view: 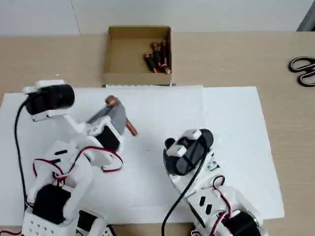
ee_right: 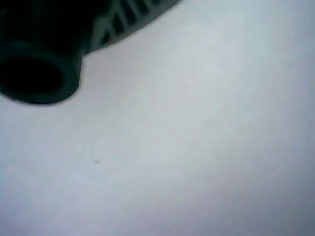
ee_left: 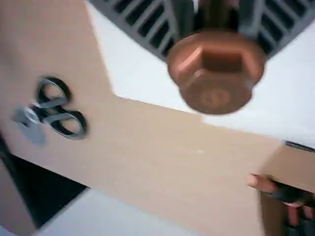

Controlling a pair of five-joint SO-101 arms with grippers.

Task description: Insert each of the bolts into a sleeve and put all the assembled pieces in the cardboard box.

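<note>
My left gripper (view: 118, 116) is shut on a copper bolt (view: 131, 128) and holds it above the white sheet, a short way in front of the cardboard box (view: 112, 53). In the left wrist view the bolt's hex head (ee_left: 215, 71) sticks out between the grey ribbed fingers (ee_left: 133, 22). Several assembled pieces (view: 157, 56) lie in the box's right half. My right gripper (view: 172, 146) sits low over the middle of the sheet, mostly under its own arm. It is shut on a black sleeve (ee_right: 35, 73) beside a ribbed finger (ee_right: 123, 19).
A white sheet (view: 231, 128) covers the wooden table. Black scissors (view: 302, 69) lie at the far right edge, and the scissors (ee_left: 54, 110) are also in the left wrist view. Both arm bases and their cables (view: 59, 167) fill the near side.
</note>
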